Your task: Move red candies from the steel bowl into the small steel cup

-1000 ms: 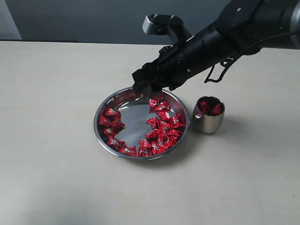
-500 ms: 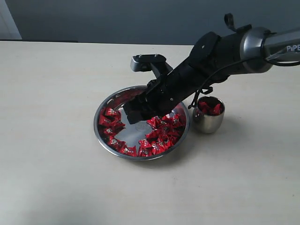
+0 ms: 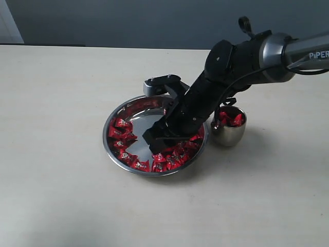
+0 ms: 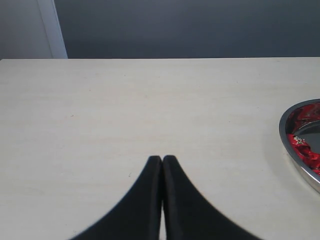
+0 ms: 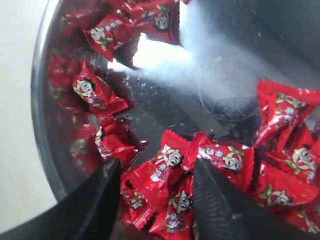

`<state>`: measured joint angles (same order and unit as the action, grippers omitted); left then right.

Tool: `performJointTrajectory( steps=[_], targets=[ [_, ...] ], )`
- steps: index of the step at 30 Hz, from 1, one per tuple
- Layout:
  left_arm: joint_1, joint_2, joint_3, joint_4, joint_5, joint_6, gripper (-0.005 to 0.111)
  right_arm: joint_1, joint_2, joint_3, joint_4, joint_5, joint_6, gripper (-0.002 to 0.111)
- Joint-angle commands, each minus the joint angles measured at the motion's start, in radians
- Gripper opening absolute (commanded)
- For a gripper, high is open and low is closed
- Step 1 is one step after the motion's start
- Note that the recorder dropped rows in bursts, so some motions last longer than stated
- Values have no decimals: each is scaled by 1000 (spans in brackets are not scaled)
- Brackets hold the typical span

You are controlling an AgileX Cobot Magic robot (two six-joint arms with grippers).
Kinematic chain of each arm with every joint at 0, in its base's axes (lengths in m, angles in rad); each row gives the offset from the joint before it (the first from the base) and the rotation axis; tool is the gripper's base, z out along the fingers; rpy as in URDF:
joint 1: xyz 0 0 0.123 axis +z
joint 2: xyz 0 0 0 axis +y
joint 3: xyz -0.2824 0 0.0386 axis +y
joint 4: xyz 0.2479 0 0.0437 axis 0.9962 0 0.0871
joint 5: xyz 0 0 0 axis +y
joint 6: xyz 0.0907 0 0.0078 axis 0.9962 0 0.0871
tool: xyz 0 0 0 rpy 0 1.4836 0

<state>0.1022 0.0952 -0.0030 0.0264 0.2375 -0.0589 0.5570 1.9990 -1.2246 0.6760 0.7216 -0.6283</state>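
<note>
Op: So, claw state?

Eng: Your right gripper (image 5: 157,202) is partly open, tips down in the steel bowl (image 3: 114,149), straddling one of the red candies (image 5: 165,165) in the near-right pile. Nothing is pinched yet. Your left gripper (image 4: 162,172) is closed on nothing, over bare table (image 3: 61,195), away from the bowl.

Op: Where's the stock?

Eng: Two clumps, along the bowl's left and right sides; the centre is bare steel. The small steel cup (image 3: 229,133) stands just beside the bowl's right rim and already has a few red ones in it.

Op: Handling?

Eng: I'd expect them to be light, with slick crinkly wrappers that deform and slide on steel. Pinch across the padded middle, not the flat crimped ends, or it'll likely slip out. Neighbours overlap, so you may lift two. The bowl looks light too; push sideways and it may skate. The cup's mouth is narrow, so release right over it.
</note>
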Motion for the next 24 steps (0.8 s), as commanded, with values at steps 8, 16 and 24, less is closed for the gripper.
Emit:
performJointTrajectory(
  steps=[8, 16, 24],
  targets=[
    [-5, -7, 3, 2, -4, -2, 0, 2, 0, 2, -40, -55, 23, 45],
    [-5, -7, 3, 2, -4, -2, 0, 2, 0, 2, -40, -28, 26, 45],
    [-5, -7, 3, 2, -4, -2, 0, 4, 0, 2, -40, -46, 30, 45]
  ],
)
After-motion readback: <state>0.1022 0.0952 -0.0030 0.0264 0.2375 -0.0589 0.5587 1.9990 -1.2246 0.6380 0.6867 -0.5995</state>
